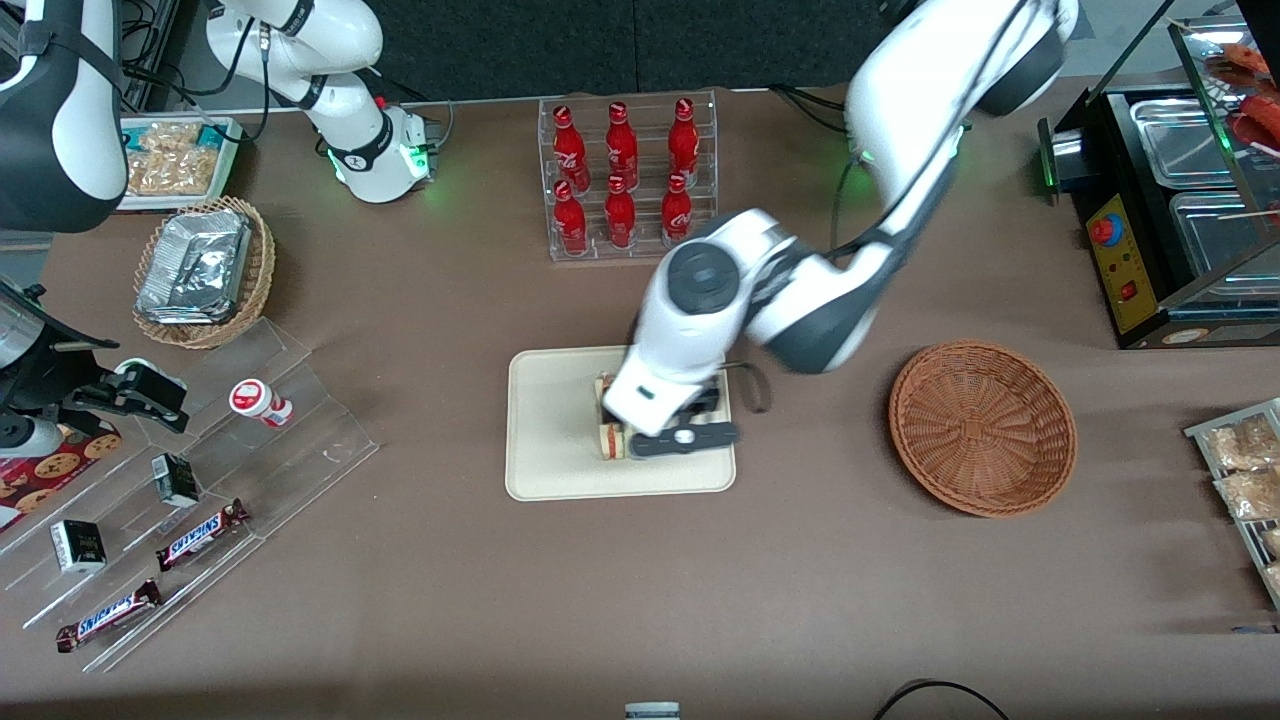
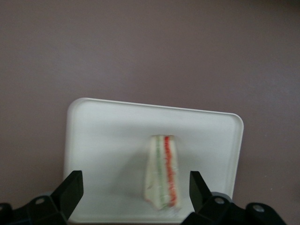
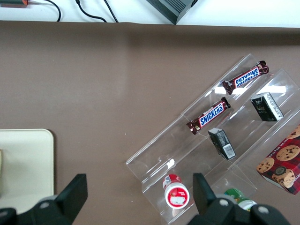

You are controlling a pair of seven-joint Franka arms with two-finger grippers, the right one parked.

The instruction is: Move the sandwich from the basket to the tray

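Note:
The sandwich [image 2: 163, 171], a white wedge with red and green stripes along its cut edge, lies on the cream tray [image 2: 103, 136]. My left gripper [image 2: 136, 190] hangs well above it, open, with its black fingers [image 2: 71, 190] well apart on either side and not touching the bread. In the front view the gripper [image 1: 668, 425] covers most of the sandwich [image 1: 606, 432] on the tray [image 1: 550, 420]. The reddish-brown wicker basket [image 1: 982, 427] sits beside the tray toward the working arm's end, with nothing in it.
A clear rack of red bottles [image 1: 625, 175] stands farther from the camera than the tray. A stepped acrylic rack with Snickers bars [image 1: 205, 533] and a tan basket of foil packets [image 1: 200, 268] lie toward the parked arm's end. A black food warmer [image 1: 1165, 200] and bagged snacks [image 1: 1240, 465] stand near the working arm's end.

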